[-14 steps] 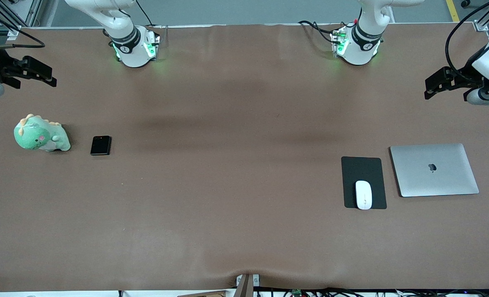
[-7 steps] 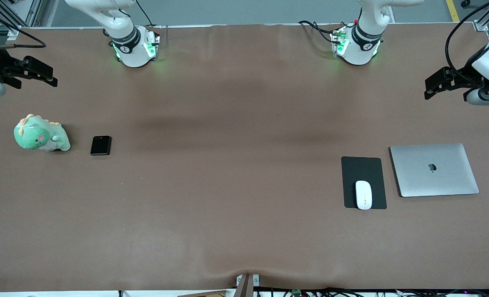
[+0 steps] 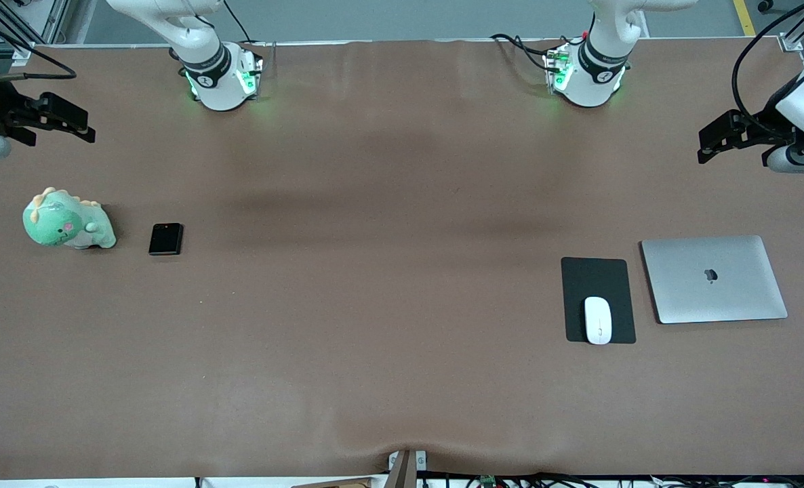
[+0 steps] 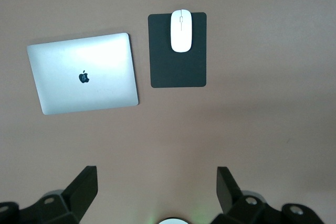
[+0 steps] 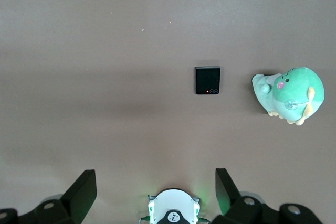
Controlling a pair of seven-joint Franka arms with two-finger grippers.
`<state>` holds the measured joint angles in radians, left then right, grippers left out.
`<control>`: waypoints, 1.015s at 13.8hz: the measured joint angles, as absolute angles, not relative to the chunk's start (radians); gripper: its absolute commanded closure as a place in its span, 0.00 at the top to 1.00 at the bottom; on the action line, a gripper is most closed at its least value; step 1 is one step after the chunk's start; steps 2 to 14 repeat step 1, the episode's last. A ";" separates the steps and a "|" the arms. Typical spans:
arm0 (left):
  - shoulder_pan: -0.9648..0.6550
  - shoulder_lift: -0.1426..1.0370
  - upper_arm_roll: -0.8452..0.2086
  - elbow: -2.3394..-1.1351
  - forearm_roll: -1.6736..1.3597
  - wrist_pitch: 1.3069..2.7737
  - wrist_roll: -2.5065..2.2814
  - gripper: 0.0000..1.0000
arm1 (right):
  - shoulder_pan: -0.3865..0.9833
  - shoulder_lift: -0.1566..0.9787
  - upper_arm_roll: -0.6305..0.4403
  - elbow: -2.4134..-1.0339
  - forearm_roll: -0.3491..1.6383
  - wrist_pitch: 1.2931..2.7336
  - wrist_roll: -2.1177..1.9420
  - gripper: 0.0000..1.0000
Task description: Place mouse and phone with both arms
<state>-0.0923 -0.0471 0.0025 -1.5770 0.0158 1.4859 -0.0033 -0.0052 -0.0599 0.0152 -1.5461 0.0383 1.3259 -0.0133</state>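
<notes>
The white mouse [image 3: 598,320] [image 4: 181,30] lies on the black mouse pad [image 3: 595,285], at the pad's edge nearest the front camera. The small black phone [image 3: 165,238] [image 5: 208,80] lies flat on the table beside a green plush dinosaur [image 3: 68,220]. My left gripper [image 3: 734,139] [image 4: 156,174] hangs open and empty over bare table at the left arm's end. At the right arm's end, over bare table, my right gripper [image 3: 53,120] [image 5: 155,177] is open too, holding nothing.
A closed silver laptop [image 3: 714,278] lies beside the mouse pad, toward the left arm's end. The brown table cover [image 3: 388,305] is bare across the middle. The two arm bases [image 3: 222,78] [image 3: 585,74] stand at the table's edge farthest from the front camera.
The right gripper has shifted very slightly. The left gripper, mouse and phone have not moved.
</notes>
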 measured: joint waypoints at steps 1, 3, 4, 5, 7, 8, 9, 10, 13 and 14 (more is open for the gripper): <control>-0.092 -0.047 0.002 -1.577 0.016 1.486 -0.003 1.00 | -0.005 -0.060 0.015 -1.547 0.038 1.326 -0.013 1.00; -0.092 -0.047 0.002 -1.577 0.016 1.486 -0.003 1.00 | -0.005 -0.060 0.015 -1.547 0.038 1.326 -0.013 1.00; -0.092 -0.047 0.002 -1.577 0.016 1.486 -0.003 1.00 | -0.005 -0.060 0.015 -1.547 0.038 1.326 -0.013 1.00; -0.092 -0.047 0.002 -1.577 0.016 1.486 -0.003 1.00 | -0.005 -0.060 0.015 -1.547 0.038 1.326 -0.013 1.00; -0.092 -0.047 0.002 -1.577 0.016 1.486 -0.003 1.00 | -0.005 -0.060 0.015 -1.547 0.038 1.326 -0.013 1.00; -0.092 -0.047 0.002 -1.577 0.016 1.486 -0.003 1.00 | -0.005 -0.060 0.015 -1.547 0.038 1.326 -0.013 1.00; -0.092 -0.047 0.002 -1.577 0.016 1.486 -0.003 1.00 | -0.005 -0.060 0.015 -1.547 0.038 1.326 -0.013 1.00; -0.092 -0.047 0.002 -1.577 0.016 1.486 -0.003 1.00 | -0.005 -0.060 0.015 -1.547 0.038 1.326 -0.013 1.00; -0.092 -0.047 0.002 -1.577 0.016 1.486 -0.003 1.00 | -0.005 -0.060 0.015 -1.547 0.038 1.326 -0.013 1.00; -0.092 -0.047 0.002 -1.577 0.016 1.486 -0.003 1.00 | -0.005 -0.060 0.015 -1.547 0.038 1.326 -0.013 1.00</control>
